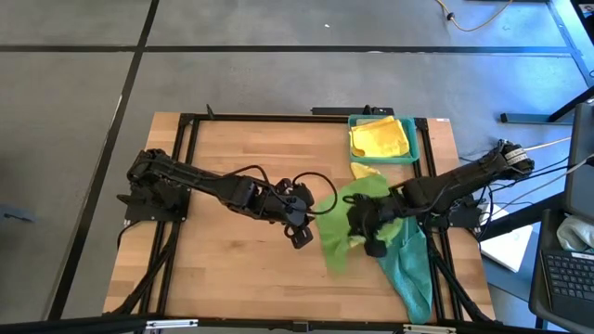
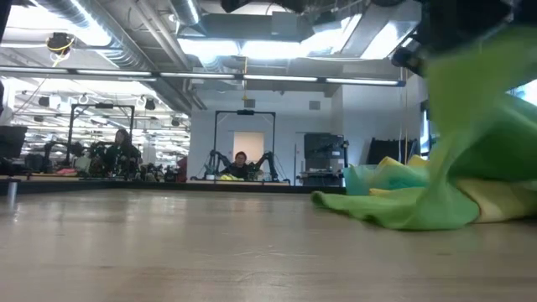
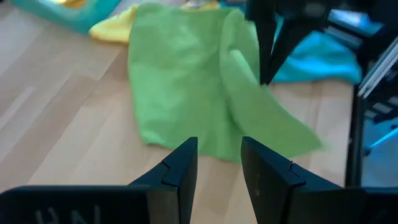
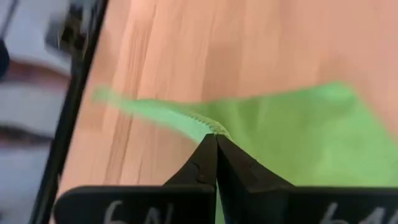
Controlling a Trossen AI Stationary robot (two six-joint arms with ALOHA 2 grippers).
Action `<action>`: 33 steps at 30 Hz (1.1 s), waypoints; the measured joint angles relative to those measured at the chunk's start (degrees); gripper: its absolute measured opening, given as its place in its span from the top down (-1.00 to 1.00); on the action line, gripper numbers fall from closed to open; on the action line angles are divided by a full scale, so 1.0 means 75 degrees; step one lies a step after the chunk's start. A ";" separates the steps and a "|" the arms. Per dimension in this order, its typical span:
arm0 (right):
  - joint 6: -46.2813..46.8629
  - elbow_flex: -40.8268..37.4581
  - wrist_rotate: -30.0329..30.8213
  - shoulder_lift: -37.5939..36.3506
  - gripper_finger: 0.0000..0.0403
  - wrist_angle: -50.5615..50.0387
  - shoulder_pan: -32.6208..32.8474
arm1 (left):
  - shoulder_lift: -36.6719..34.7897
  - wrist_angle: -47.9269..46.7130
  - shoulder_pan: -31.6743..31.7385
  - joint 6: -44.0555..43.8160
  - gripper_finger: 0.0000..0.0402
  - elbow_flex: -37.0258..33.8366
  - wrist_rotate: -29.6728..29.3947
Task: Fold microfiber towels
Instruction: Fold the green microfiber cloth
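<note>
A bright green towel (image 1: 342, 232) lies partly on the table right of centre; it also shows in the left wrist view (image 3: 180, 87) and the low view (image 2: 436, 193). My right gripper (image 1: 364, 228) is shut on it, holding part of it up. My left gripper (image 1: 299, 237) is open and empty, just left of the towel, pointing at it (image 3: 217, 155). A teal towel (image 1: 410, 271) lies at the near right, partly under the green one. A yellow towel (image 1: 380, 137) lies in the teal tray (image 1: 419, 148). Another yellow towel (image 1: 364, 171) lies just in front of the tray. My right gripper pinches an edge of the green towel (image 4: 208, 126) between its two shut fingers. The fingers (image 3: 268, 50) come from above, pointing down. The held part is lifted, and the towel slopes down from it to its lower part (image 2: 394, 214), which rests on the table.
The teal tray stands at the table's far right edge. A black frame (image 1: 186, 167) runs round the table top. Bare wood (image 1: 232, 269) lies to the left and near side of the towels. People show in the room behind the table in the low view (image 2: 241, 164).
</note>
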 joint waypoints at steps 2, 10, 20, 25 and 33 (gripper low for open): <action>-0.0002 0.0109 0.0001 0.0047 0.99 0.0360 -0.0239 | -0.0073 -0.0357 -0.0003 -0.0018 0.42 0.0006 -0.0004; -0.0094 0.0826 -0.1060 0.1043 0.99 0.2327 -0.0629 | -0.0448 -0.1845 0.0007 -0.0055 0.42 0.0006 -0.0292; -0.0602 0.2812 -0.0998 0.2589 0.99 0.1247 -0.0919 | -0.0692 -0.1695 0.0047 -0.0887 0.42 0.0006 -0.0059; -0.0379 0.3256 -0.0935 0.2812 0.99 0.0878 -0.1285 | -0.0692 -0.1479 -0.0022 -0.1072 0.42 0.0006 0.0625; 0.0030 0.3259 -0.0918 0.2803 0.99 0.0753 -0.1719 | -0.0663 -0.1934 -0.0181 -0.1950 0.42 0.0006 0.0618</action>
